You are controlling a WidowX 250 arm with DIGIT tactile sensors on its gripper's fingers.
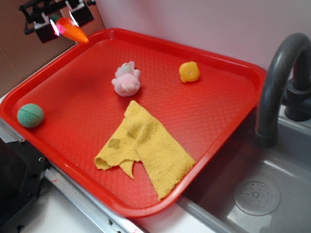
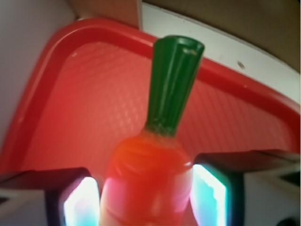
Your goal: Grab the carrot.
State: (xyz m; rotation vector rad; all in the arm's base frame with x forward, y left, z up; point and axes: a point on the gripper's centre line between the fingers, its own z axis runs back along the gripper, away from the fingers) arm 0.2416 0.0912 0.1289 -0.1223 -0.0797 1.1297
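Carrot (image 1: 72, 30) sits in our claw (image 1: 63, 23) at the upper left of the exterior frame, lifted above the far left corner of the red tray (image 1: 214, 121). We see its orange tip poking out to the right and slightly down, past the claw, while the green stem end is tucked back among the black fingers.

In the wrist view, the carrot (image 2: 150, 179) fills the lower middle of the frame, pinched between our two pads (image 2: 80, 202), which press against its orange body on either side. The green stem (image 2: 173, 84) points up and away from us. So we are clenched on the carrot, with the tray (image 2: 70, 117) blurred behind it.

On the tray itself, we see a pink plush (image 1: 127, 79) near the upper middle, a yellow fruit (image 1: 189, 72) to its right, a green ball (image 1: 30, 115) at the left edge, and a yellow cloth (image 1: 144, 148) crumpled in the lower middle. A grey tap (image 1: 278, 77) and sink (image 1: 257, 194) lie at the right.
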